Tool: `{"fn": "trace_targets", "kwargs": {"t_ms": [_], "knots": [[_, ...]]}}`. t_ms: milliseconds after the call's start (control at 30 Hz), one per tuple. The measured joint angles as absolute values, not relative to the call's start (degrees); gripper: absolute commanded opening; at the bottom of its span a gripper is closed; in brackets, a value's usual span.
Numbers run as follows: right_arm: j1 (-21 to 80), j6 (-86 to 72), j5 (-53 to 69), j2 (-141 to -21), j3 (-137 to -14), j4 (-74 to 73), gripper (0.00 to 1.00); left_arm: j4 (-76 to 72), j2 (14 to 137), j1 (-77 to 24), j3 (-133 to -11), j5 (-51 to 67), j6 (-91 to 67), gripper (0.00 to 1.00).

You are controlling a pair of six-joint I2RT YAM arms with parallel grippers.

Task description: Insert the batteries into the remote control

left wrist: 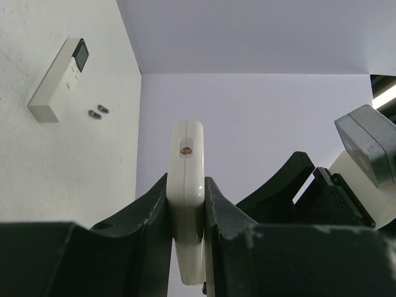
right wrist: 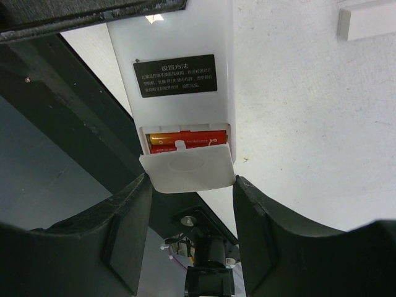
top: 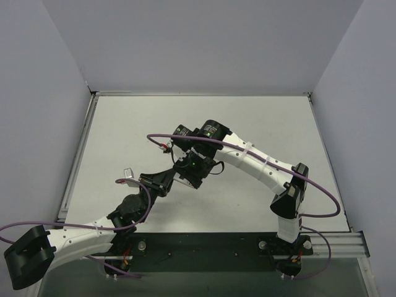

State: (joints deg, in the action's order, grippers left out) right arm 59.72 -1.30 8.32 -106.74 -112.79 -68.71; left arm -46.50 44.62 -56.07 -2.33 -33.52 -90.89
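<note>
The remote control (left wrist: 187, 179) is white and stands edge-on between my left gripper's (left wrist: 185, 184) jaws, which are shut on it above the table. The right wrist view shows its white back (right wrist: 179, 43) with a dark label (right wrist: 176, 75). Its battery bay holds red batteries (right wrist: 185, 141), lying side by side. The white bay cover (right wrist: 189, 170) sits partly slid off over the bay's lower edge. My right gripper (right wrist: 192, 181) is shut on the cover, its fingertips (right wrist: 137, 198) flanking the cover's lower corners. In the top view both grippers, left (top: 173, 180) and right (top: 193, 167), meet at mid-table.
A longer, slim white remote with a dark screen (left wrist: 59, 80) lies on the table, with two tiny grey cylinders (left wrist: 98, 112) beside it. Its end shows in the right wrist view (right wrist: 366, 18). Grey walls enclose the table on three sides.
</note>
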Motion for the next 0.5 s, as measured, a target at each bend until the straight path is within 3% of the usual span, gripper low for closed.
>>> {"fn": "trace_targets", "kwargs": {"t_ms": [500], "knots": [[60.1,-1.48,8.25,-109.12,-115.0,-69.95,0.26,-46.44,44.64,-56.07,-2.28,-33.52,-91.26,0.0]]}}
